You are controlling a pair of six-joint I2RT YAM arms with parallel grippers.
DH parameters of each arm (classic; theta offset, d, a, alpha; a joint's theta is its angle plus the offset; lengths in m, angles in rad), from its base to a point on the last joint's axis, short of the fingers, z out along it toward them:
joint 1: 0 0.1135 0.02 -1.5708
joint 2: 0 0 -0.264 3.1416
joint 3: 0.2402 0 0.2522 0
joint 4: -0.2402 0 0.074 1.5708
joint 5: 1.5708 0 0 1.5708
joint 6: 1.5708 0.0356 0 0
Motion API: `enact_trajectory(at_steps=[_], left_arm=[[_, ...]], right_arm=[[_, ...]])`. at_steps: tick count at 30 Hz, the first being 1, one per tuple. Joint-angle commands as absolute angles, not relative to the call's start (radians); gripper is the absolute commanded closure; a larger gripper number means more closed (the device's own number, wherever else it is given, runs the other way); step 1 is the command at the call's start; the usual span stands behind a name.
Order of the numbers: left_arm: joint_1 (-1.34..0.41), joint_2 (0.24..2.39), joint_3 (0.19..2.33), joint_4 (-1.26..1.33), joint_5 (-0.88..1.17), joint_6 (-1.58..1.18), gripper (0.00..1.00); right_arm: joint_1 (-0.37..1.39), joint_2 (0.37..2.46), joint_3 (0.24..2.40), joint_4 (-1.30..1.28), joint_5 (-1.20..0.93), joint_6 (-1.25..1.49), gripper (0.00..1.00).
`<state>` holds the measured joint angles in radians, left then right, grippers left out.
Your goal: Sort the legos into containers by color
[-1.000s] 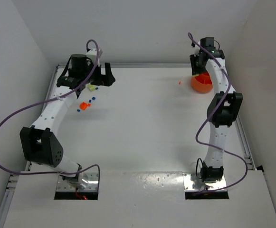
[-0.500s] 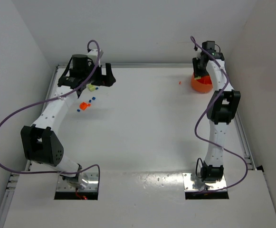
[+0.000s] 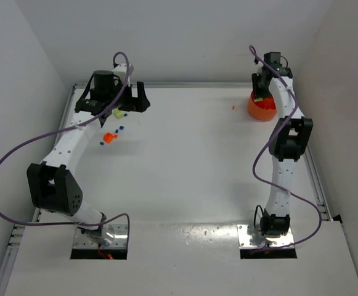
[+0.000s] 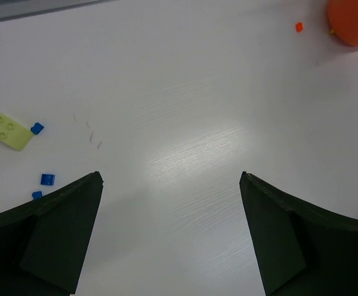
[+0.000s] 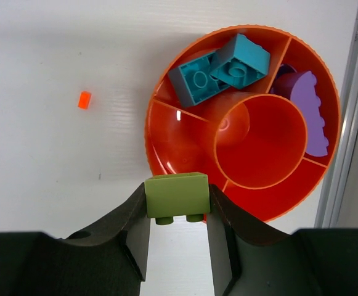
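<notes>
Swung slightly rightward over the last second with the right gripper (image 5: 177, 206), clamping a small olive-green plastic brick (image 5: 177, 193) at the rim of the round orange plastic divided bowl (image 5: 172, 145), far right. Looks lined up for dropping into an empty compartment. Unmoved meanwhile: left gripper (image 4: 171, 182), spread wide, empty, above loose yellow-green and blue plastic bricks (image 4: 8, 132) far left.
</notes>
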<state>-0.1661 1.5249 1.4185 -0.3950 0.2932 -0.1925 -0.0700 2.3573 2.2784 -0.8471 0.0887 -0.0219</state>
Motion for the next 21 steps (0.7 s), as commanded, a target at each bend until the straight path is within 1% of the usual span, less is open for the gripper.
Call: enact_trajectory(at_steps=[1, 2, 6, 7, 8, 9, 11, 12, 18, 21], left_arm=[[-0.176, 1.525, 1.433, -0.365, 0.288, -0.202, 0.0], [-0.176, 1.525, 1.433, -0.365, 0.288, -0.202, 0.0], [-0.176, 1.525, 1.433, -0.365, 0.288, -0.202, 0.0], [-0.176, 1.525, 1.433, -0.365, 0.288, -0.202, 0.0], [-0.176, 1.534, 1.433, -0.365, 0.288, -0.202, 0.0], [-0.176, 1.534, 1.433, -0.365, 0.288, -0.202, 0.0], [-0.176, 1.534, 1.433, -0.365, 0.288, -0.202, 0.0], [-0.176, 1.534, 1.433, -0.365, 0.288, -0.202, 0.0], [-0.176, 1.523, 1.424, -0.365, 0.267, -0.202, 0.0], [-0.164, 1.523, 1.424, -0.365, 0.258, -0.177, 0.0]], right_arm=[[-0.081, 2.358, 2.332, -0.822, 0.123, -0.005, 0.92], [-0.081, 2.358, 2.332, -0.822, 0.123, -0.005, 0.92], [-0.081, 2.358, 2.332, -0.813, 0.135, 0.005, 0.87], [-0.081, 2.358, 2.332, -0.813, 0.135, 0.005, 0.81], [-0.081, 2.358, 2.341, -0.813, 0.135, 0.005, 0.78], [-0.081, 2.358, 2.341, -0.813, 0.135, 0.005, 0.68], [-0.081, 2.358, 2.341, -0.813, 0.135, 0.005, 0.62], [-0.081, 2.358, 2.341, -0.813, 0.135, 0.014, 0.57], [-0.081, 2.349, 2.341, -0.813, 0.126, 0.014, 0.44], [-0.081, 2.338, 2.341, -0.822, 0.115, 0.014, 0.44]])
